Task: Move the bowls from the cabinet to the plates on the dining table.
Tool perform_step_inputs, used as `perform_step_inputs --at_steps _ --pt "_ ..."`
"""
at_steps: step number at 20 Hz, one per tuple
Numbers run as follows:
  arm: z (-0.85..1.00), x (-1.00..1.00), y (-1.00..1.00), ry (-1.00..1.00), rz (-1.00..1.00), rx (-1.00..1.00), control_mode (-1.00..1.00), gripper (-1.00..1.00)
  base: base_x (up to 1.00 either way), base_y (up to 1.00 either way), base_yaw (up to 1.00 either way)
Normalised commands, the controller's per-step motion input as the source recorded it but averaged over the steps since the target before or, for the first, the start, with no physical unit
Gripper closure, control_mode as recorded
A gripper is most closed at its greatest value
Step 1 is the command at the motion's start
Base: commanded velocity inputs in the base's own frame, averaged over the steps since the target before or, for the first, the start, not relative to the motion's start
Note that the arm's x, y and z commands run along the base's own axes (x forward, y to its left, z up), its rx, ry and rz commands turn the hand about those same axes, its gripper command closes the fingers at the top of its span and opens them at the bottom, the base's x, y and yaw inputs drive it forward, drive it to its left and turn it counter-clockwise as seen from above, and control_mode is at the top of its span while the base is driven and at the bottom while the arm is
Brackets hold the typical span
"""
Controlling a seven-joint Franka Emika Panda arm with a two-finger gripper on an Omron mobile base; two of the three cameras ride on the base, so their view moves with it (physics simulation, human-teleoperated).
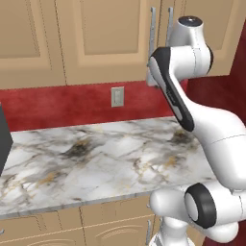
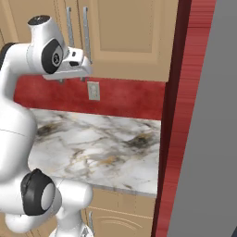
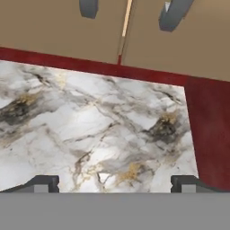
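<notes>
We list: cabinet, matt tan wood with raised panels; handles, brushed silver metal; counter, polished white marble veined grey, black, gold; wall, matt red; arm, glossy white plastic.

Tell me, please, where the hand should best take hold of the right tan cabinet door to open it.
Probably the long vertical silver bar handle of the right tan raised-panel cabinet door. It stands proud of the panel beside the seam, so the open hand could come straight at the front, one finger on each side of the bar. The doors are shut and offer no other grip.
</notes>
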Motion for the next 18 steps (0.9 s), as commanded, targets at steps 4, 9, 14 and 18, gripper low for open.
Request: perform_step_inputs --at_steps 4,9,14,18 --pt "0.41 0.16 0.0 -0.1 0.01 -0.05 -1.0 -1.0 0.0 0.0 0.0" --pt "0.35 0.18 -0.01 -0.08 0.01 -0.02 -1.0 -1.0 0.0 0.0 0.0" --pt "0.27 0.18 0.0 -0.1 0.01 0.0 -1.0 -1.0 0.0 0.0 0.0" --pt "0.16 0.14 -0.04 -0.11 0.02 0.01 -1.0 -1.0 0.0 0.0 0.0"
